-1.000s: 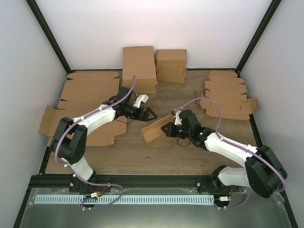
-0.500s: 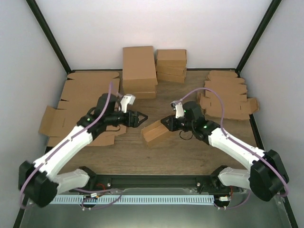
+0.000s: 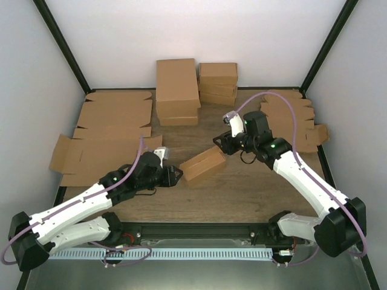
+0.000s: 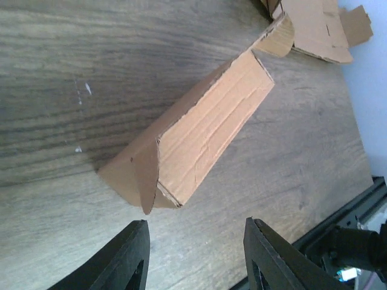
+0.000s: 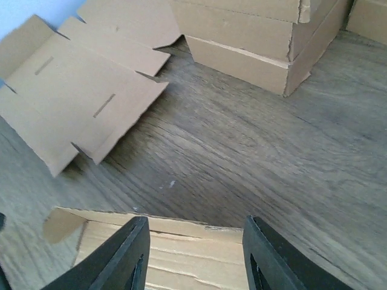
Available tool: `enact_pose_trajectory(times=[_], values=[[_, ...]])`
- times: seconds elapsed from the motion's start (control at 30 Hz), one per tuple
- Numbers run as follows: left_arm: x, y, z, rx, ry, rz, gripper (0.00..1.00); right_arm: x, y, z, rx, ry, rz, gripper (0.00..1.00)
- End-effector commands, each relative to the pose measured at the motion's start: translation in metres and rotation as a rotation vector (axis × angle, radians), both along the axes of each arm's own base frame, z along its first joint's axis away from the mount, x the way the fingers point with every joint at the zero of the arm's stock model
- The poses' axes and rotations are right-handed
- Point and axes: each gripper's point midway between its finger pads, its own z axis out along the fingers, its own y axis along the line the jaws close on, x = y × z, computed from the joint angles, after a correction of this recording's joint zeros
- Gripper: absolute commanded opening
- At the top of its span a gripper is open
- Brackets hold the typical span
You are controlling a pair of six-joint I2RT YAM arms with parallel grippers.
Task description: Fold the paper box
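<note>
The paper box (image 3: 204, 164) lies on the wooden table near the middle, a small brown oblong with a loose end flap (image 4: 147, 175) at its near-left end. My left gripper (image 3: 175, 176) sits just off that end, open, with only bare table between its fingers; in the left wrist view the box (image 4: 205, 130) lies ahead of the gripper (image 4: 196, 226). My right gripper (image 3: 221, 144) hovers at the box's far-right end, open and holding nothing. From the right wrist, the box's top edge (image 5: 169, 254) shows under the gripper (image 5: 195, 222).
Bigger brown boxes (image 3: 178, 90) (image 3: 217, 81) are stacked at the back. Large flat cardboard sheets (image 3: 109, 121) cover the left side. A pile of flat die-cut blanks (image 3: 290, 118) lies at the right. A black frame rail (image 3: 199, 229) runs along the near edge.
The right gripper opened, then drew back to the far right. The box stayed on the table. The left arm pulled back toward the near left, its jaws narrower.
</note>
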Motion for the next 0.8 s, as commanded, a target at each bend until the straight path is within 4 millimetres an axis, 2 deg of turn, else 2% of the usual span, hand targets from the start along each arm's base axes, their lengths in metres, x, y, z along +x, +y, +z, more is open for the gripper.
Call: enact_pose_trajectory(times=[0.0, 0.23, 0.57, 0.77], values=[[0.014, 0.012, 0.007, -0.009, -0.042, 0.145, 0.45, 0.005, -0.02, -0.009, -0.181, -0.046, 0.005, 0.45], [0.016, -0.001, -0.004, -0.008, -0.012, 0.128, 0.37, 0.016, -0.019, -0.023, -0.249, -0.034, 0.023, 0.46], [0.019, -0.006, -0.018, 0.041, 0.007, 0.127, 0.36, 0.03, -0.027, -0.056, -0.341, 0.035, -0.024, 0.49], [0.021, -0.006, -0.025, 0.075, 0.015, 0.127, 0.36, 0.031, -0.028, -0.062, -0.338, 0.041, -0.028, 0.49]])
